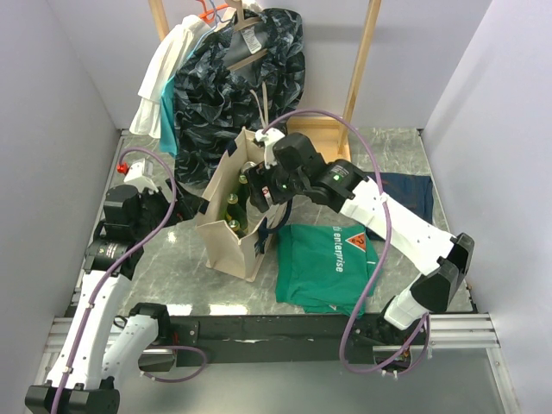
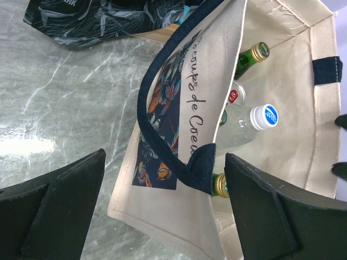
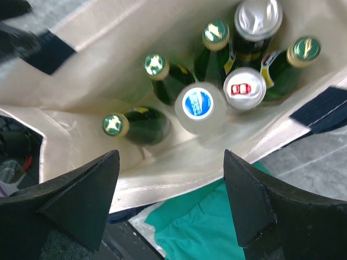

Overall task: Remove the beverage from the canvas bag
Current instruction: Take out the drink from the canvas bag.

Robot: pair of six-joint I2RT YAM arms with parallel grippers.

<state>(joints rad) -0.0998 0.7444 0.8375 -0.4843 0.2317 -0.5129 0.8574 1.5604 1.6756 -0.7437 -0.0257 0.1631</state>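
Bag (image 1: pixel 220 246) stood upright mid-table (image 1: pixel 172 285), top open, just L of a green shirt (image 1: pixel 323 263) lying flat and in front of a dark patterned garment (image 1: pixel 233 86) on a hanger. Drinks all inside the bag, packed close: four green bottles (image 3: pixel 157 81) w/ gold caps, a clear bottle (image 3: pixel 199 104) w/ blue cap in the middle, and two cans (image 3: pixel 245 89). R gripper (image 3: pixel 171 160) hovered over the bag mouth, fingers spread, nothing btwn them, no bottle touched. L gripper (image 2: pixel 165 162) sat at the bag's L side, fingers spread wide and empty, the navy-trimmed rim in line w/ its gap; contact w/ the bag unclear.
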